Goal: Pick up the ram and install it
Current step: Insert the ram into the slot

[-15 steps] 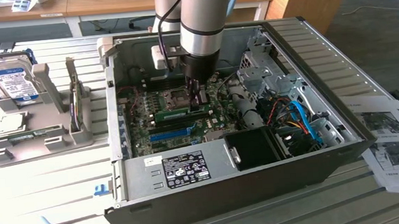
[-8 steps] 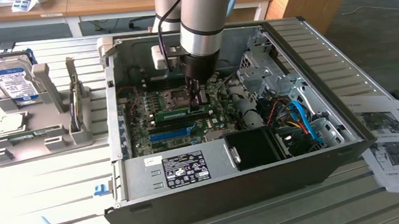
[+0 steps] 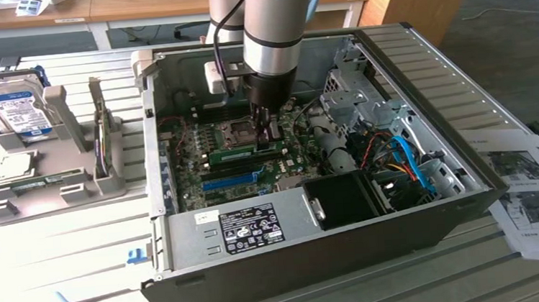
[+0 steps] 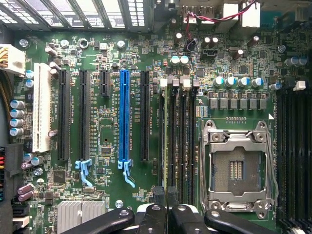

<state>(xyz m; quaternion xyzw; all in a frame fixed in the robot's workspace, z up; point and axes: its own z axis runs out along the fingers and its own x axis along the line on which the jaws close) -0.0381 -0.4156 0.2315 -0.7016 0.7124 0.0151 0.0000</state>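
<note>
Arm: one robot arm reaches straight down into the open computer case, which lies on its side on a slatted table.
Gripper: the gripper sits low over the motherboard, just beside the CPU socket.
Fingers: the two dark fingertips are drawn close together, pinching the top edge of the ram between them.
Ram: the ram, a narrow green stick, stands on its long edge among the memory slots, on the side of that bank nearest the black expansion slots. From the wrist it reads as a thin pale line running away from the fingertips, parallel to the slots.
Seating: I cannot tell whether the stick is pressed fully into its slot.
Blue slot: the long blue slot lies a little apart from the ram, with one black expansion slot between them.
Holder: a grey holder rests on the table at the exterior view's left, well apart from the gripper.
Hard drive: a silver hard drive with a blue-white label stands upright in that holder.
Papers: printed sheets lie at the exterior view's right, partly under the case's edge.
</note>
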